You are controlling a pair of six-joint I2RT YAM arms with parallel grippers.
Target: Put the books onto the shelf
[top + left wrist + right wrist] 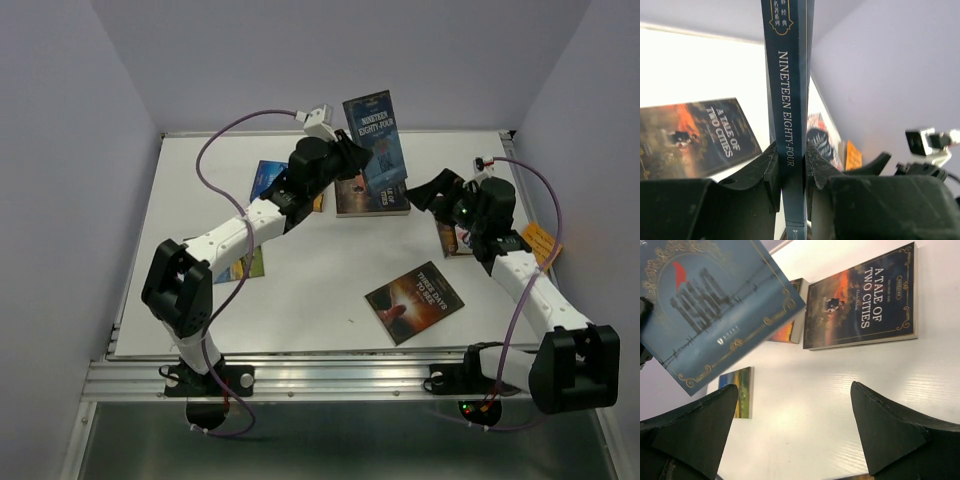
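The top camera looked steeply down over the whole table (pixel 300 290) from its near side. Both wrist cameras, close in, faced across it and shared the Tale of Two Cities book (pixel 860 300)

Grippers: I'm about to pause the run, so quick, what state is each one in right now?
Left gripper: closed on the Nineteen Eighty-Four book.
Right gripper: open, holding nothing.

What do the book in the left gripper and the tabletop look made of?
Nineteen Eighty-Four book: paperback, thin card cover with a smooth, perhaps slightly glossy print; slim spine pinched by the left gripper. Tabletop: white board, probably laminate, with faint wood-like grain in the right wrist view.
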